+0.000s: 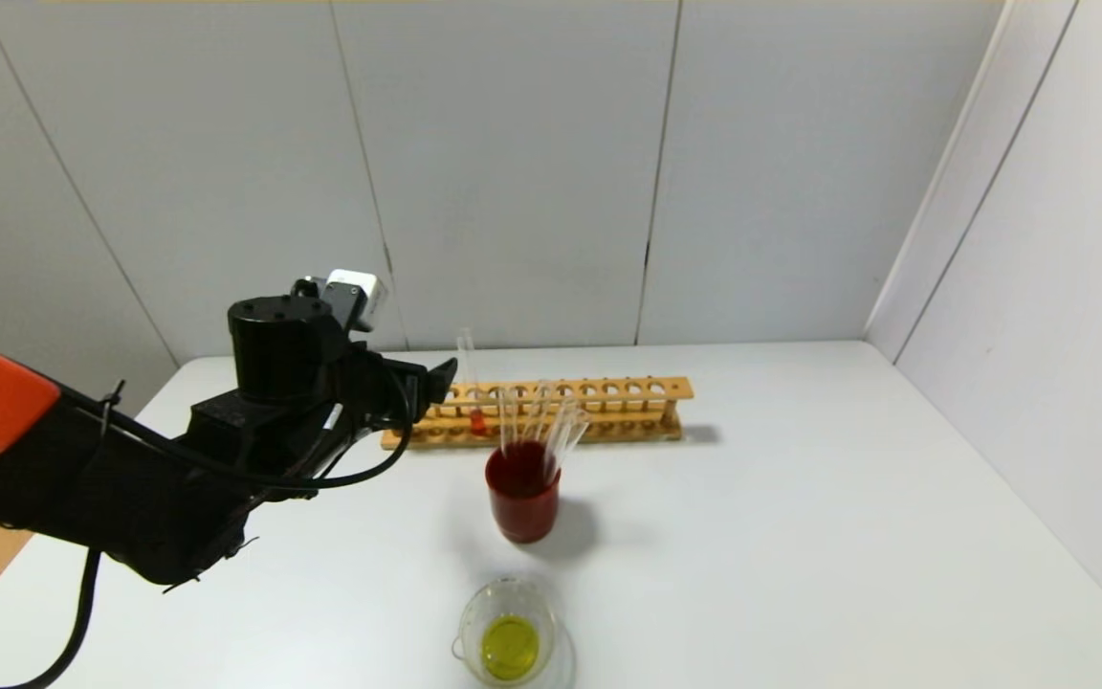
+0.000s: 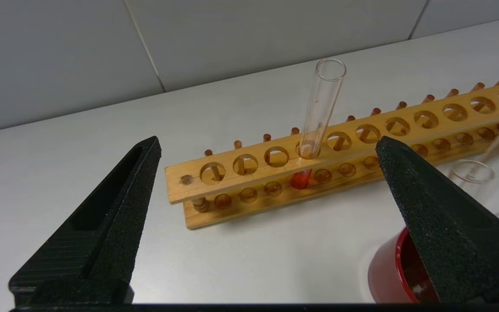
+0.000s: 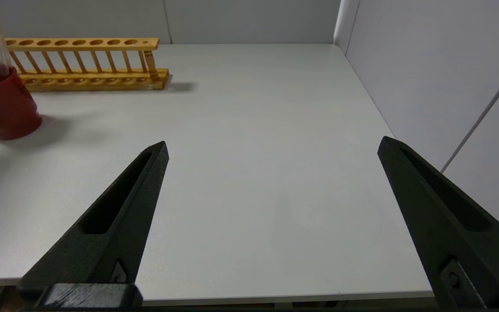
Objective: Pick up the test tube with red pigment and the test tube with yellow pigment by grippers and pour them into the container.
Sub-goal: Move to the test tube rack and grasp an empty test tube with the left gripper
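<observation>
Pale grey wall panels close off the back and right side of my white tabletop. My left gripper hangs above the table's left part with its two black wedge fingers spread wide and nothing between them, pointed at the long wooden test tube rack at the back. Framed between those fingers in the left wrist view is the slim clear glass test tube with red pigment, upright in a hole near the rack's left end, a little red-orange liquid at its base; the fingers are short of it and not touching. Just in front of the rack stands an opaque dark-red cup holding several clear empty tubes that lean outward. Nearer to me, at the table's front edge, sits the low clear glass container with a pouring lip and yellow liquid pooled in its bottom. I cannot pick out a yellow tube anywhere. My right gripper is wide open too, holding nothing, over bare table well to the right of the cup.
</observation>
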Controlling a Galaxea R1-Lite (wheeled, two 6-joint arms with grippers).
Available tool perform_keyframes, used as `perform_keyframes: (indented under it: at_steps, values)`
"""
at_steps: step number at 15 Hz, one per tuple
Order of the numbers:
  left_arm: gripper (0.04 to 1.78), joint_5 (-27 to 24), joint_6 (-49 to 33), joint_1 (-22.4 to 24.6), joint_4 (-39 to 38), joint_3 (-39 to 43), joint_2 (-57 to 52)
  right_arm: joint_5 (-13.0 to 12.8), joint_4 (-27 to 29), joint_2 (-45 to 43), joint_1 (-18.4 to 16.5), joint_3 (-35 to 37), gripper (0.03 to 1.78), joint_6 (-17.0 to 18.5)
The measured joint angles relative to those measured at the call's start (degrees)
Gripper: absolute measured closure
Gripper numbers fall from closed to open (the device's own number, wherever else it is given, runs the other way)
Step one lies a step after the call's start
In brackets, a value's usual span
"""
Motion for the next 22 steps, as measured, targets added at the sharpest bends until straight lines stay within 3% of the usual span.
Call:
perform_keyframes:
  at_steps: [6,12,22]
  values:
    - [0.07,-4.4,-0.5,1.3,-2.0,-2.9,7.7,0.0,0.0,0.0,0.0,0.0,0.11,0.0]
    - [0.07,-4.5,-2.3,2.1,-3.9,-6.5,12.3,0.0,0.0,0.0,0.0,0.0,0.11,0.0]
    - [0.07,-4.3,-2.6,0.5,-13.5,-6.1,16.6,0.0,0.0,0.0,0.0,0.0,0.11,0.0]
